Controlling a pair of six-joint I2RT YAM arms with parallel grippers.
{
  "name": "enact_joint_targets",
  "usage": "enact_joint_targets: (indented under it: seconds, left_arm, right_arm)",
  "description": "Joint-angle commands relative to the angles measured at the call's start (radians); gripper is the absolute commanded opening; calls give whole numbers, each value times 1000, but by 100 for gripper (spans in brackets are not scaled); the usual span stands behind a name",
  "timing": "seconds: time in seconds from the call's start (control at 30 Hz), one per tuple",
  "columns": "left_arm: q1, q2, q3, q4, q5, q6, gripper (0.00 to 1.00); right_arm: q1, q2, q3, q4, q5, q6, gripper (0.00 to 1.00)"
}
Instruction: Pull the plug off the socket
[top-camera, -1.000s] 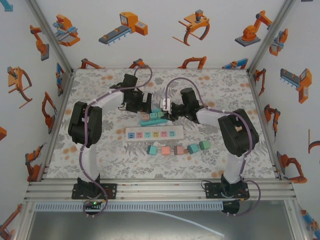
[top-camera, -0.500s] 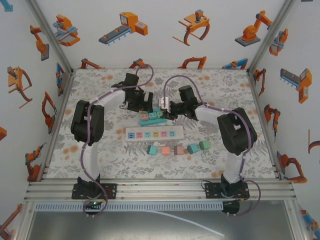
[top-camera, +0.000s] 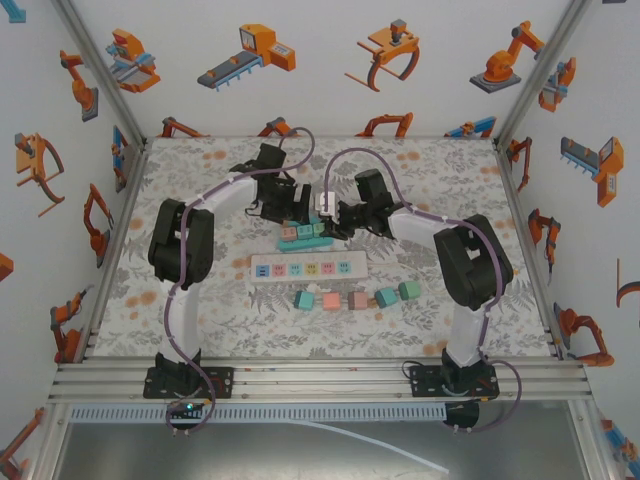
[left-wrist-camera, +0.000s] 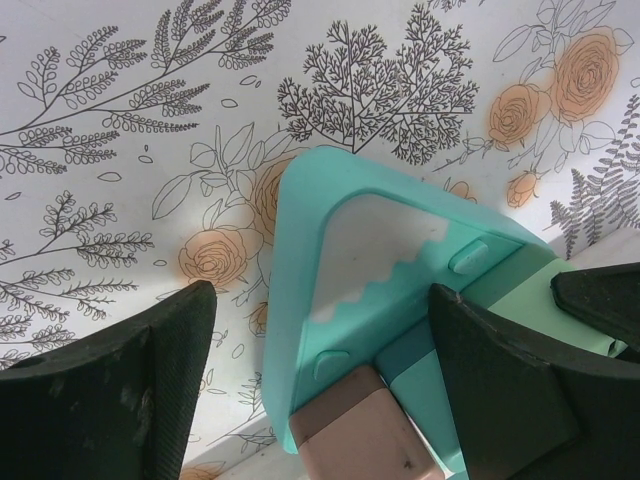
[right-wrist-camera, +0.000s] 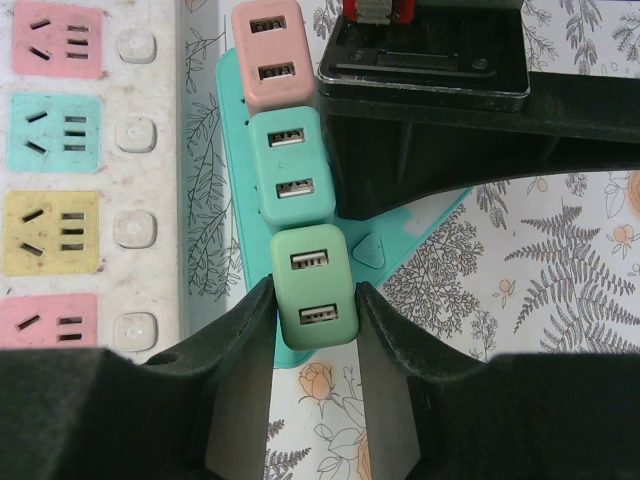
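Green plug (right-wrist-camera: 312, 268): small, rigid, slick plastic, prob. snug. Right gripper (right-wrist-camera: 313, 292) clamped on its sides; left gripper (left-wrist-camera: 318, 295) apart, straddling teal socket (left-wrist-camera: 300, 200).

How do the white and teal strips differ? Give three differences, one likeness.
The white strip has empty sockets; the teal strip holds three plugs. The white strip lies free; the open left gripper straddles the teal strip's end and the right gripper pinches its green plug. The white strip is nearer the arm bases. Both lie flat on the table.
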Motion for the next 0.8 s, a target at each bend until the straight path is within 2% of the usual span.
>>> enact_joint_targets:
  seconds: [0.0, 0.2, 0.43, 0.77]
  left_arm:
    - [-3, 88, -22, -67, -147, 21, 76]
    - [-14, 112, -24, -71, -198, 38, 74]
    - [-25, 126, -25, -70, -226, 39, 74]
    - [-18, 136, -25, -64, -227, 32, 74]
  right_arm:
    - [11, -22, 56, -3, -4, 20, 23]
    - [11, -31, 58, 40, -40, 93, 22]
    - [11, -51, 57, 43, -29, 98, 21]
    - [7, -80, 10, 75, -27, 120, 21]
